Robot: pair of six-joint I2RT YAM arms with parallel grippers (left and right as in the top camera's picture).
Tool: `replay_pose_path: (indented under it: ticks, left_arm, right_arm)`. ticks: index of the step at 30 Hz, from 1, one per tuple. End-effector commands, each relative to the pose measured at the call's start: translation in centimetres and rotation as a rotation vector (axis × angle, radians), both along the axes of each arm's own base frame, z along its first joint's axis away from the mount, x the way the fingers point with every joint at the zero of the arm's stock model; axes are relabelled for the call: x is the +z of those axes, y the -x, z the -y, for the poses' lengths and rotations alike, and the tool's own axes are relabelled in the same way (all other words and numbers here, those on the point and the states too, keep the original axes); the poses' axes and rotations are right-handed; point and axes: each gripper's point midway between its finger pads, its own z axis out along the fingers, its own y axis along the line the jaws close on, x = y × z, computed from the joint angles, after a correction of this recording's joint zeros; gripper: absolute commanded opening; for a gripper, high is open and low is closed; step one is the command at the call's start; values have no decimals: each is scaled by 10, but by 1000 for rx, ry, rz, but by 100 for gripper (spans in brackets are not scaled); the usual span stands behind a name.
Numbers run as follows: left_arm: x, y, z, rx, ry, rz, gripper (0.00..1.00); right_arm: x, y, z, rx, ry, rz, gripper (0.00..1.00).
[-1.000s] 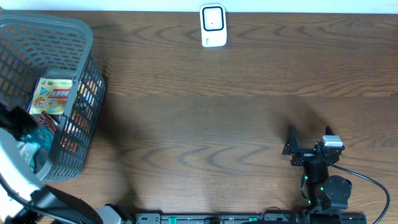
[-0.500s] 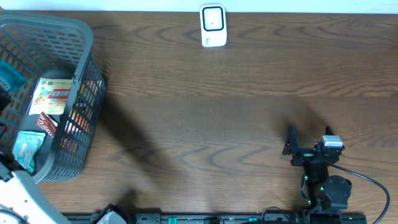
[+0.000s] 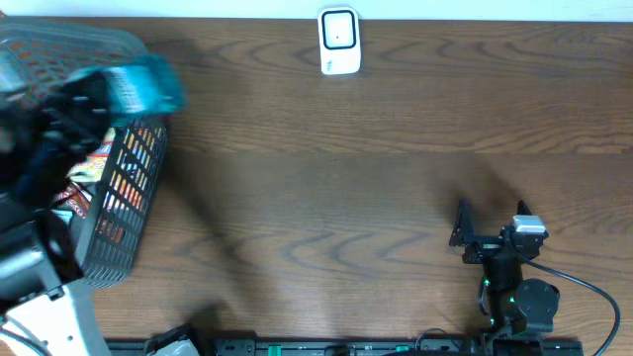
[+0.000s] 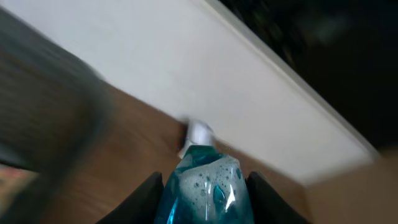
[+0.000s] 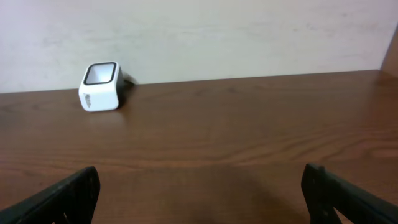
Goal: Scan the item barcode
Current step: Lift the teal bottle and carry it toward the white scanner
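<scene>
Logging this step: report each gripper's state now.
Left gripper: closed on the teal packet.
Right gripper: open, empty.

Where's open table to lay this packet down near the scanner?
The widest bare stretch of table runs from the basket across to the right arm, below the scanner. Bare wood also flanks the scanner on both sides. The left edge is crowded, with the basket and the teal packet held over it.

This looks like a mock shop checkout set up in a lab: a grey shopping basket (image 3: 127,232) of packaged goods (image 3: 97,158), a white barcode scanner (image 3: 338,42) on a bare wooden table (image 3: 346,178), a plain wall (image 5: 217,31), and a cabled robot arm (image 3: 509,272).
</scene>
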Motion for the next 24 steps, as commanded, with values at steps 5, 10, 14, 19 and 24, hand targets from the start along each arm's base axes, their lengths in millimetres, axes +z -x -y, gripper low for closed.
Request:
replay_pose_path:
  ticks: [5, 10, 14, 19, 24]
  left_arm:
    - [-41, -2, 95, -293, -158, -122, 32]
    - [-98, -6, 141, -466, -363, -253, 32]
    - [-140, -10, 181, -641, -470, -313, 32]
    - [-189, -17, 208, -786, -555, -383, 32]
    - [-238, -26, 214, -910, -655, -436, 32]
  right_arm:
    - [-1, 0, -1, 2, 12, -4, 99]
    - [-1, 0, -1, 2, 12, -4, 99]
    - [-1, 0, -1, 2, 12, -4, 99]
    - [-1, 0, -1, 2, 12, -4, 99]
    - [-1, 0, -1, 2, 12, -4, 99]
